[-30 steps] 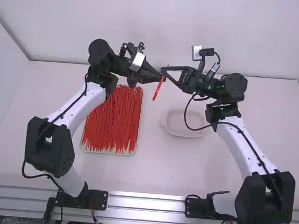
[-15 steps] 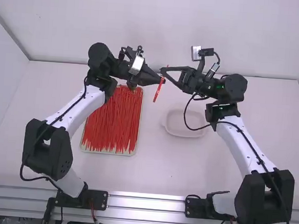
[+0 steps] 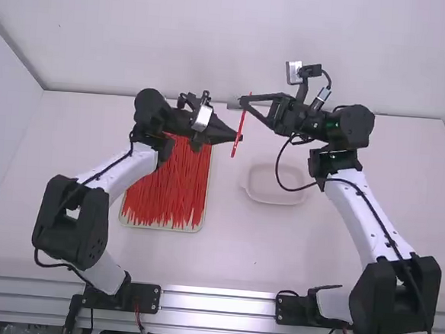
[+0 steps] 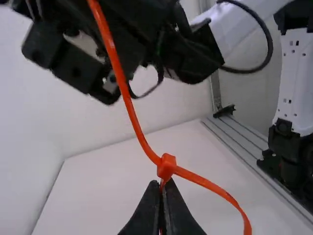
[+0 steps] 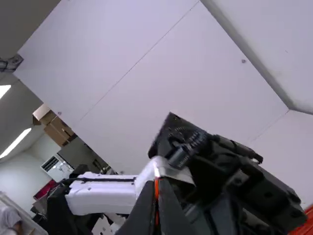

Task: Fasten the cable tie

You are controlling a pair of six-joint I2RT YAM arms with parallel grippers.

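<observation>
Here: one red cable tie (image 3: pixel 242 124), held in mid-air between both grippers.

We log the left gripper (image 3: pixel 234 139) pinched tight on the tie just under its square head (image 4: pixel 167 166), nothing but strap between the fingers. The right gripper (image 3: pixel 243 102) is likewise clamped on the strap's upper stretch, above the left one. The tie stands near upright. In the high view it shows over the gap between tray (image 3: pixel 162 227) and bowl (image 3: pixel 274 197), touching neither. In the left wrist view we see one length of strap rising from the head to the right gripper and another curving away from it. Also on the white table (image 3: pixel 56 148): the tray, heaped with loose red ties (image 3: pixel 168 182), before the left arm, and the white bowl before the right arm.
</observation>
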